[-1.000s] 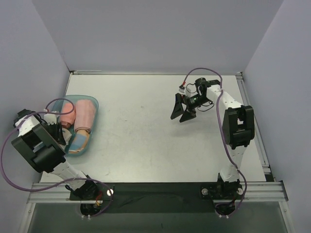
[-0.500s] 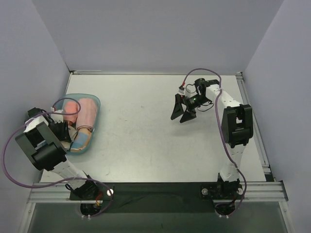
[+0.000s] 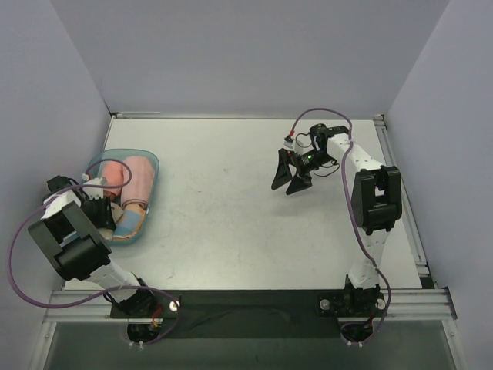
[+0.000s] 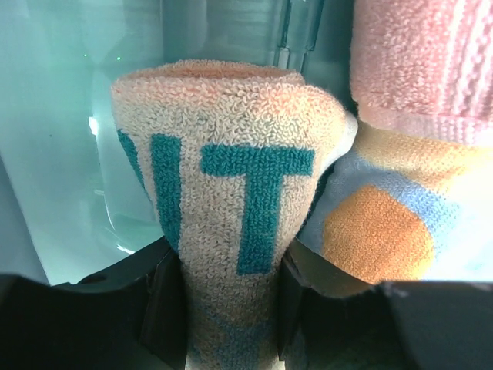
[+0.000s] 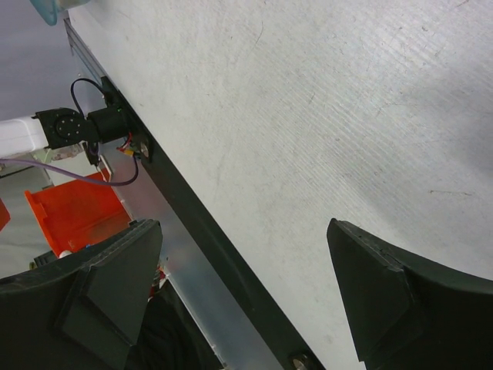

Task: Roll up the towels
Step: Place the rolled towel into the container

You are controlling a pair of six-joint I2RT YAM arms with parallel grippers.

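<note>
In the teal tray (image 3: 152, 163) at the left edge of the counter (image 3: 223, 208): four rolled towels, packed close together. Item one, the lettered towel (image 4: 231, 193), whitish-peach terry with teal capitals, stood directly between the fingers (image 4: 166, 297) of the left end effector (image 4: 231, 304), which pressed in on both of its flanks, closed to a middling width and holding the roll near its lower end; the roll's upper end projected away from the wrist toward the tray wall. Item two, the dotted towel (image 4: 381, 231), pale blue and yellow with an orange spot, lay touching the held roll on its right, outside the grip. Item three, the pink towel (image 4: 424, 62), lay beyond the dotted one, touching it. Item four, the salmon towel, lay beside the pink one. Right end effector (image 3: 291, 176): well apart from the tray, over the bare right half of the counter, fingers spread wide, nothing between them.
</note>
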